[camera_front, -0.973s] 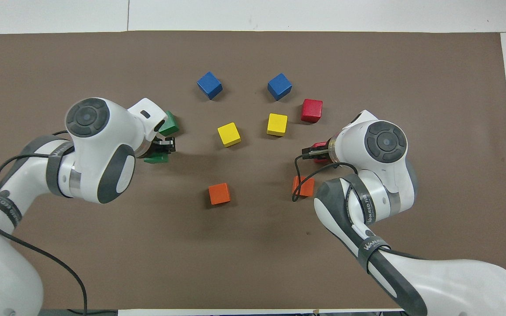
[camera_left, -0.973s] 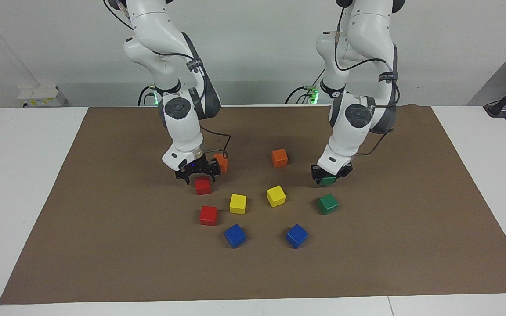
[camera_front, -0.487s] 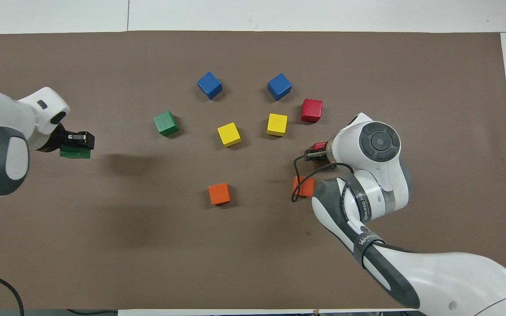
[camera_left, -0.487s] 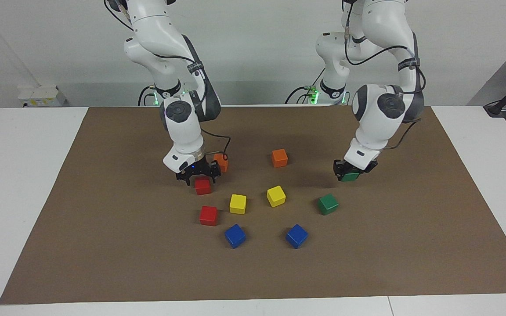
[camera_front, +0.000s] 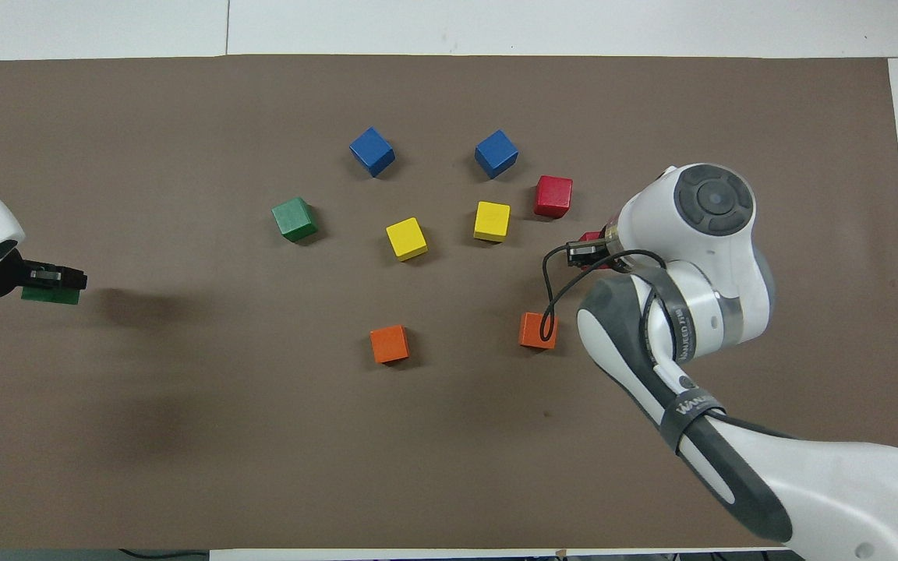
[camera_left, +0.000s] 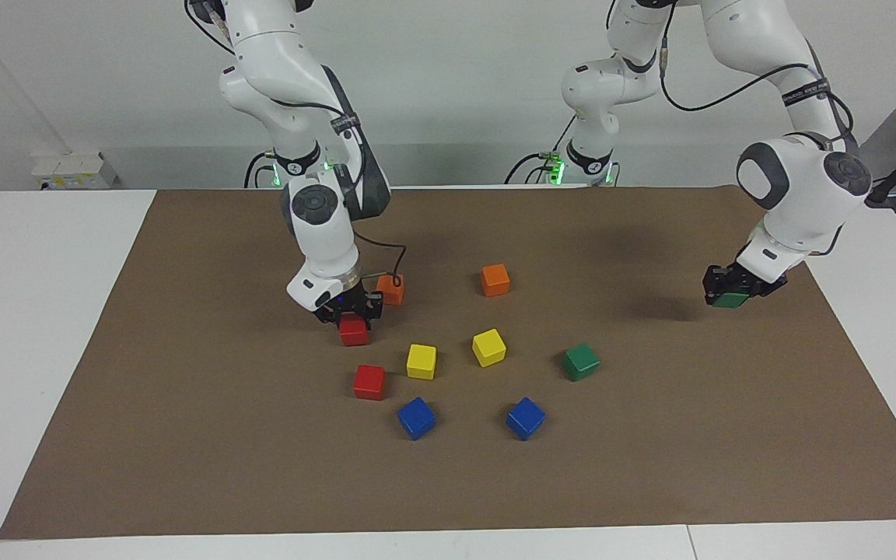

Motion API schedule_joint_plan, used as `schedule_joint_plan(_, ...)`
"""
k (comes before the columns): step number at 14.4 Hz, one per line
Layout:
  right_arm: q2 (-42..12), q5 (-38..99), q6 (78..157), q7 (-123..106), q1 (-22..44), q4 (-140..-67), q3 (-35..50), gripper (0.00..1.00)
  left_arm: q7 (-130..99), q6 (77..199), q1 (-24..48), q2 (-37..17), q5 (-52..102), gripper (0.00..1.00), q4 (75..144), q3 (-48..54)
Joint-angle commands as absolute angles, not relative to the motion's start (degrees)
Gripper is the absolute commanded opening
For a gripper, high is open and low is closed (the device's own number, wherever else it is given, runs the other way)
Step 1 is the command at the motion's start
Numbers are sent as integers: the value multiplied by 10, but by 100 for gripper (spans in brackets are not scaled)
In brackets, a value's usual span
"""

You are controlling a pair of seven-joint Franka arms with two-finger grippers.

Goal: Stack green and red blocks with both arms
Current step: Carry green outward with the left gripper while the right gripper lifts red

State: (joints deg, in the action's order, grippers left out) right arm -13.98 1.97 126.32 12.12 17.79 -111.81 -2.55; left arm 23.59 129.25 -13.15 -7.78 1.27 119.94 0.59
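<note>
— Right gripper [camera_left: 353, 313]: state?

— Clenched on a red block [camera_left: 355, 330], fingertips down at both of its sides. That block is inside the cluster, at the side toward the right arm's end. Whether it has left the brown mat [camera_left: 183, 435], I cannot tell. In the overhead view only a sliver of it [camera_front: 591, 236] shows past the wrist.

— And the left gripper [camera_left: 730, 289]?

— Closed around a green block [camera_left: 729, 299], held in the air over the mat's edge at the left arm's end, shadow thrown on the mat beneath. Overhead has the same gripper [camera_front: 55, 282] and its block [camera_front: 50, 295] right at that short edge.

— Remaining task pieces?

— Second red block [camera_left: 369, 382] rests on the mat just farther from the robots than the gripped one, apart from it. Second green block [camera_left: 580, 362] lies alone on the mat, at the cluster's side toward the left arm's end, well apart from the carried one.

— Other items noted?

— Two yellow cubes [camera_left: 421, 361] mid-cluster, between the loose red and green. Two blue cubes [camera_left: 416, 418] farthest from the robots. Two orange cubes [camera_left: 495, 279] nearest them; one [camera_left: 391, 289] sits just beside the right gripper, a black cable looping over it. White table [camera_left: 28, 311] surrounds the mat on all sides.
</note>
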Motion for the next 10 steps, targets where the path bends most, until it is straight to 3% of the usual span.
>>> schedule_joint_plan(1,-132,21,1201,52,133,-1071,-23,0,250,1353,-143,-69,19,0,1251,12)
schedule_joint_plan(10,-118,20,1197,-192,-38,-1077,-24,0,250,1400,-149,-104,19,0,1269,12)
